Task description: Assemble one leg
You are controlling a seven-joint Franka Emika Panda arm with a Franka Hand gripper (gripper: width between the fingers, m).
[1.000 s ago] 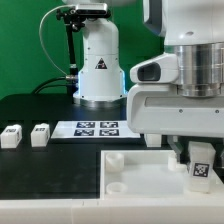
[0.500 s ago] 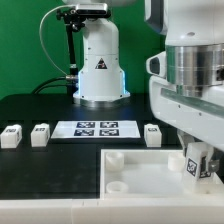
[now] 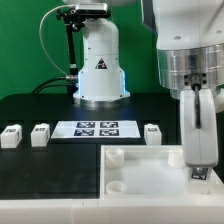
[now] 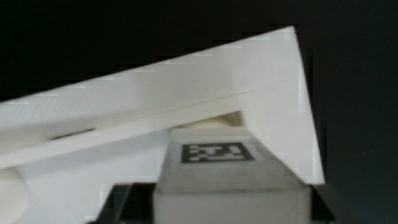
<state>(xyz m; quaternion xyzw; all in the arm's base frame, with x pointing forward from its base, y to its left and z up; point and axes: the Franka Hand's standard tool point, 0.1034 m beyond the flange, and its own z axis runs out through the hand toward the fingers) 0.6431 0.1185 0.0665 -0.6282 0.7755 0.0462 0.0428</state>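
My gripper [image 3: 198,168] hangs over the right part of the large white panel [image 3: 150,172]. It is shut on a white leg [image 4: 221,170], whose square tag faces the wrist camera. The dark fingers [image 4: 125,205] press on both sides of the leg. In the exterior view a finger hides only the upper part of the held leg. The leg's lower end is close above the panel near its right corner [image 4: 267,60]. Three more legs lie on the black table: two at the exterior view's left [image 3: 10,136] [image 3: 40,134] and one beside the marker board [image 3: 152,134].
The marker board [image 3: 97,128] lies flat at the middle of the table. The robot's white base [image 3: 100,70] stands behind it. The panel has round corner sockets [image 3: 115,157] [image 3: 115,185] on its left side. The table's front edge lies below the panel.
The wrist has turned, but the held leg's tag still faces the exterior camera. The leg beside the marker board is uncovered.
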